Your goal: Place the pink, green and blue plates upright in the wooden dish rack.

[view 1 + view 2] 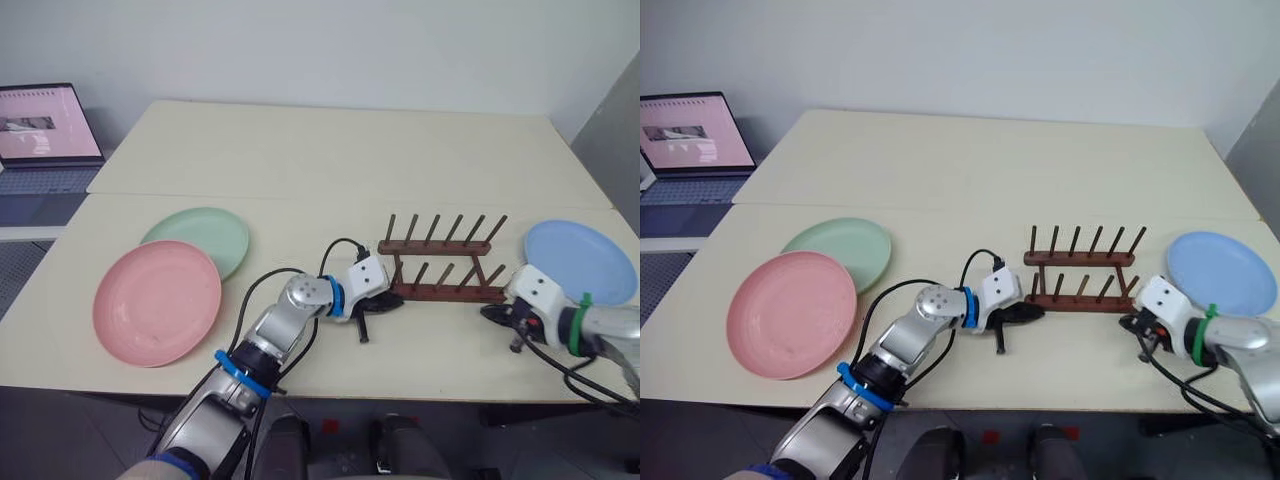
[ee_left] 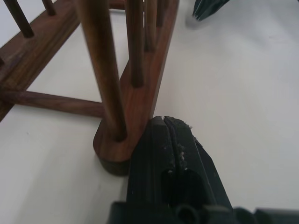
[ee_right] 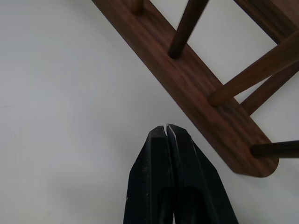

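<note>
The wooden dish rack (image 1: 440, 268) stands empty, right of the table's middle. The pink plate (image 1: 157, 302) lies flat at the near left and overlaps the edge of the green plate (image 1: 205, 238) behind it. At the right edge, just right of the rack, the blue plate (image 1: 580, 260) also lies flat. My left gripper (image 1: 385, 300) is shut and empty, its tips (image 2: 163, 122) against the left end of the rack's near rail (image 2: 140, 84). My right gripper (image 1: 495, 312) is shut and empty too, its tips (image 3: 167, 128) close beside the rail's right end (image 3: 233, 135).
An open laptop (image 1: 45, 125) sits on a lower surface at the far left. A second tabletop (image 1: 350, 150) adjoins behind the rack. Black cables (image 1: 270, 285) loop beside my left arm. The table's front edge (image 1: 400, 395) runs close below both grippers.
</note>
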Robot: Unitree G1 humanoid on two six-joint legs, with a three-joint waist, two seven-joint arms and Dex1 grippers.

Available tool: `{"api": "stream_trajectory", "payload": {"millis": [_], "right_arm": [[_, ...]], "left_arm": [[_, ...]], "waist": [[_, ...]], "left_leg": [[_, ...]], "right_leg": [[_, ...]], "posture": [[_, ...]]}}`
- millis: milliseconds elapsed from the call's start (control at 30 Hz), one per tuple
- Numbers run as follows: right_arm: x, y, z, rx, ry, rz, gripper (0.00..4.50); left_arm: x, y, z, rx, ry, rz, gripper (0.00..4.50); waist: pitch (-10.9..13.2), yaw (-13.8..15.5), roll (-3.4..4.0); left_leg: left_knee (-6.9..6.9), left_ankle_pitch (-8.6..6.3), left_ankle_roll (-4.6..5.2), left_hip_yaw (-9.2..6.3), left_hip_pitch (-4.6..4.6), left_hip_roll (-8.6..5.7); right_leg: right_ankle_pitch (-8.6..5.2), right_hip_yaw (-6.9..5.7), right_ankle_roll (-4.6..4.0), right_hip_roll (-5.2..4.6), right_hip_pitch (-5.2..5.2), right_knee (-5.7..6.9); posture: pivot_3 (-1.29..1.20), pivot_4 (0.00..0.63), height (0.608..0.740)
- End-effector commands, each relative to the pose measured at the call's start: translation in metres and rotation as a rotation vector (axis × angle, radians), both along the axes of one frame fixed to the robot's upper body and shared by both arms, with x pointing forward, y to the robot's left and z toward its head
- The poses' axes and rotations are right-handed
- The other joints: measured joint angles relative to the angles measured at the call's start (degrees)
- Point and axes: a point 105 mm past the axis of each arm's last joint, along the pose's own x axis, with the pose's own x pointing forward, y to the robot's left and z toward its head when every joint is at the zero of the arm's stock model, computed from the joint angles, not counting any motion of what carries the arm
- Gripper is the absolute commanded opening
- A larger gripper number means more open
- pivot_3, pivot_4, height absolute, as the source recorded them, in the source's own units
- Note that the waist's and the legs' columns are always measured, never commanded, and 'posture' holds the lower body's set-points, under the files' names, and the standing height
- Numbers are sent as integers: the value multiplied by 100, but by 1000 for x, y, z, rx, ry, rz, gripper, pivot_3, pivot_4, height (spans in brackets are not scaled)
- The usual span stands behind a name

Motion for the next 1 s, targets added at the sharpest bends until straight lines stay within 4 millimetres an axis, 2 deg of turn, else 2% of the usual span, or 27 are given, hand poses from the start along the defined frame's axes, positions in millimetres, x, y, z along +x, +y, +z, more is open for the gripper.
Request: {"api": "stream_trajectory", "payload": {"millis": [33, 233, 467, 533, 667, 767, 800, 900, 1000], "right_arm": [[15, -3, 6, -35, -74, -9, 53], [32, -7, 14, -45, -136, -27, 53], [35, -6, 16, -35, -130, -4, 53], [36, -5, 16, -36, -134, 2, 53], [36, -5, 22, -45, -152, 8, 53], [24, -1, 36, -26, -141, 71, 53], [18, 2, 42, -18, -136, 99, 13], [0, 20, 66, 11, -130, 223, 597], [-13, 34, 79, 30, -115, 307, 1621]], "left_arm": [[10, -3, 10, -18, -61, 22, 0], [25, -3, 12, -15, -98, 66, 0], [36, -3, 15, -5, -126, 85, 0], [37, -2, 17, -15, -123, 83, 0], [25, 2, 22, -55, -110, 36, 0], [5, 22, 40, -121, -85, -14, 0], [-4, 35, 48, -140, -72, -24, 185], [-28, 84, 74, -169, -44, 9, 860], [-32, 120, 97, -205, -37, 152, 1743]], "waist": [[0, -4, 0], [0, -10, 0], [0, -13, 0], [0, -14, 0], [0, -28, 1], [-1, -47, 4], [0, -49, 4], [2, -84, 6], [3, -77, 6]], "left_leg": [[-2, 0, 0, 0, -1, 1], [0, 0, 0, 0, 0, 1], [-2, 0, 0, 1, 0, 0], [-1, 0, 0, 2, 0, 1], [-2, 0, 0, 1, 0, 1], [-8, 0, 0, 3, 1, 5], [-10, 0, 0, 2, 1, 5], [-11, 0, -1, -4, 7, 12], [-9, 1, -1, -16, 19, 20]], "right_leg": [[0, -1, 0, 1, 0, -1], [1, -1, 0, 1, 0, 4], [1, -1, 0, 2, -1, 4], [1, 0, 0, 1, -1, 4], [1, -1, 0, 1, -1, 5], [1, 4, -2, 2, -5, 5], [11, 3, -25, 2, -6, 7], [1, 5, -48, 3, -16, 42], [-29, -10, -41, 6, -14, 68]], "posture": [[0, 150, 739], [0, 150, 739], [0, 150, 739], [0, 150, 739], [0, 150, 739], [0, 150, 739], [0, 150, 739], [0, 150, 739], [0, 150, 739]]}}
